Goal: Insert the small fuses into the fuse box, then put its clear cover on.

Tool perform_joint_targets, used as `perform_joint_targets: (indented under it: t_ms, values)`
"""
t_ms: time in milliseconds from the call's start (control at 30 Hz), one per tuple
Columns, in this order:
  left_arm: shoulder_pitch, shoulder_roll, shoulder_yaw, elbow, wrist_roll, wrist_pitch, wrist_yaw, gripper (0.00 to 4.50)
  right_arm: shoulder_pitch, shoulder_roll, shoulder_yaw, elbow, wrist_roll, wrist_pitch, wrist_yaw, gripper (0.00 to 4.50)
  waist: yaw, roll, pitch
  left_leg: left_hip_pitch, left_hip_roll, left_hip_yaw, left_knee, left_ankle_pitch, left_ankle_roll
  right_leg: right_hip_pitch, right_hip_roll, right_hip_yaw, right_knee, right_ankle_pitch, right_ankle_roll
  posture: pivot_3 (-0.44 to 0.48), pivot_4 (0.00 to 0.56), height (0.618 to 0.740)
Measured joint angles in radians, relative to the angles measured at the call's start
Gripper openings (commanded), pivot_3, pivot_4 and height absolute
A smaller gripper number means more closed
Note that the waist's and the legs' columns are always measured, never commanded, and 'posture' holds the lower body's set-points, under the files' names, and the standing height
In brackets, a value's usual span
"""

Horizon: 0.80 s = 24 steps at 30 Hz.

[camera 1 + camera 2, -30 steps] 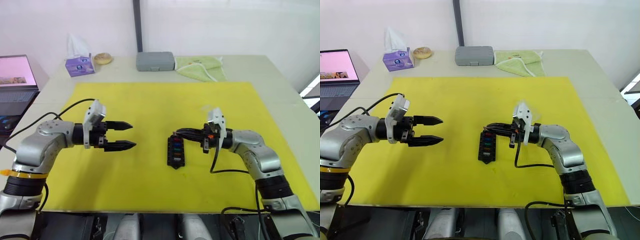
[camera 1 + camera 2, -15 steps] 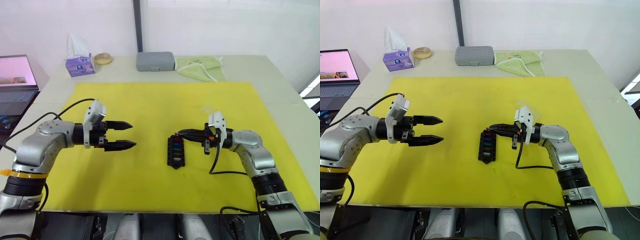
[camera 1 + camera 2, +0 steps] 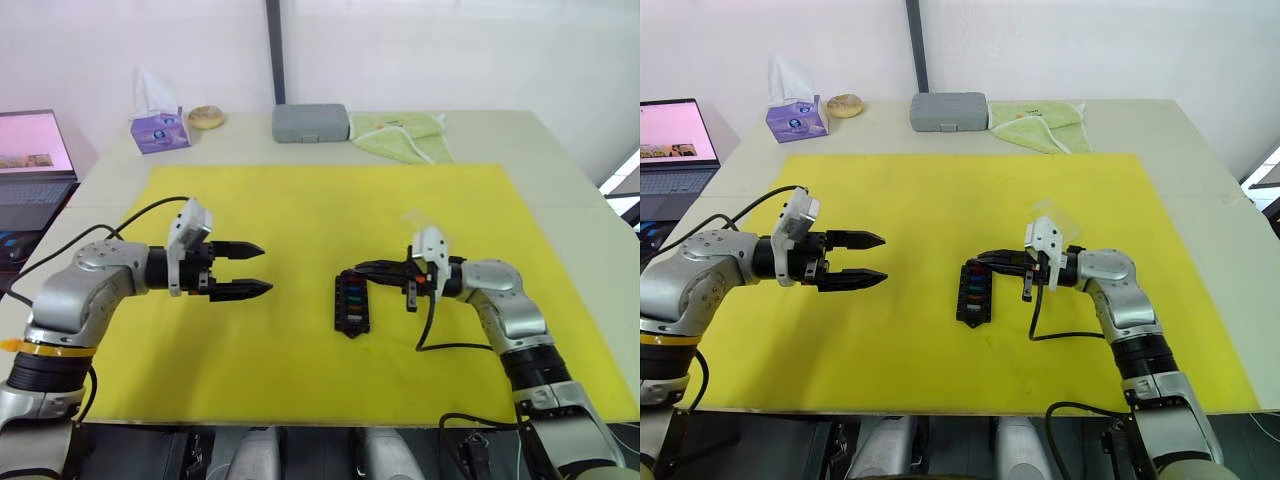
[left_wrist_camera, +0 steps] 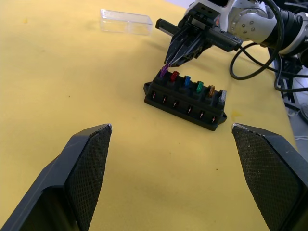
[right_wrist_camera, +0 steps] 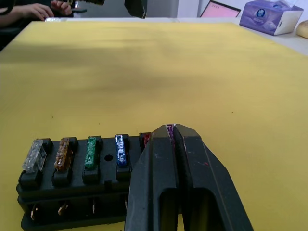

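Observation:
The black fuse box (image 4: 185,98) lies on the yellow mat (image 3: 300,200), right of centre. Red (image 4: 174,75), blue (image 4: 186,81), green (image 4: 198,86), orange and grey fuses stand in its slots. My right gripper (image 4: 168,64) is shut on a purple fuse (image 4: 163,71) at the box's far end slot; I cannot tell whether the fuse is seated. The clear cover (image 4: 126,21) rests on the mat beyond the box, behind the right wrist. My left gripper (image 3: 266,268) hovers open to the left of the box, holding nothing.
Along the table's back edge stand a grey case (image 3: 311,122), a green cloth (image 3: 400,135), a purple tissue box (image 3: 158,130) and a small round object (image 3: 207,116). A laptop (image 3: 35,150) sits off to the left. A person's hand (image 5: 33,9) shows beyond the mat.
The right gripper has stayed at the box's far end with only a slight shift of the forearm. The left arm has not moved.

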Motion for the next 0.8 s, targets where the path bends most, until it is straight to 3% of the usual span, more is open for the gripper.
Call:
perform_joint_targets:
  t_ms: [800]
  values:
    - [0.013,-0.008,0.0,-0.001,0.0,0.0,0.018,4.22,-0.021,0.012,-0.013,0.077,0.047,0.011,0.05,0.05,0.001,0.0,0.0,0.001,0.0,0.0,0.0,0.0,0.0,0.001,0.0,0.0,0.0,0.0,0.0,0.0,0.15,0.74]
